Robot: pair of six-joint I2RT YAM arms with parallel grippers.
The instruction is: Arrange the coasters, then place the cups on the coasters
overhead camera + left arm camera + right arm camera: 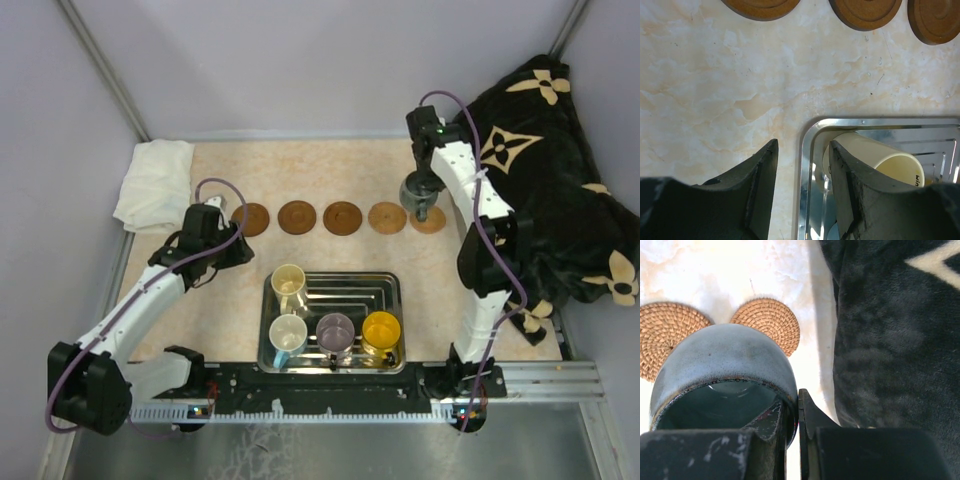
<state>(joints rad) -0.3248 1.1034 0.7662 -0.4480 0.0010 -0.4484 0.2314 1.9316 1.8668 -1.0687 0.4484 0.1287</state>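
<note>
Five round brown coasters lie in a row across the table, from the leftmost (pixel 251 219) to the rightmost (pixel 430 218). My right gripper (pixel 420 205) (pixel 791 402) is shut on the rim of the grey-green cup (pixel 416 190) (pixel 725 357), one finger inside and one outside. It holds the cup just above the rightmost, woven tan coaster (pixel 771 322). The cream cup (pixel 288 280) (pixel 880 157), blue cup with white inside (pixel 287 333), mauve cup (pixel 335 330) and yellow cup (pixel 381 328) sit in the steel tray (pixel 333 275) (pixel 880 121). My left gripper (pixel 240 255) (pixel 802 145) hangs open and empty over the tray's far left corner, beside the cream cup.
A black blanket with cream flower shapes (pixel 560 180) (pixel 890 340) is piled at the right, close to my right arm. At the far left corner lies a folded white cloth (pixel 155 185). Grey walls enclose the table on three sides.
</note>
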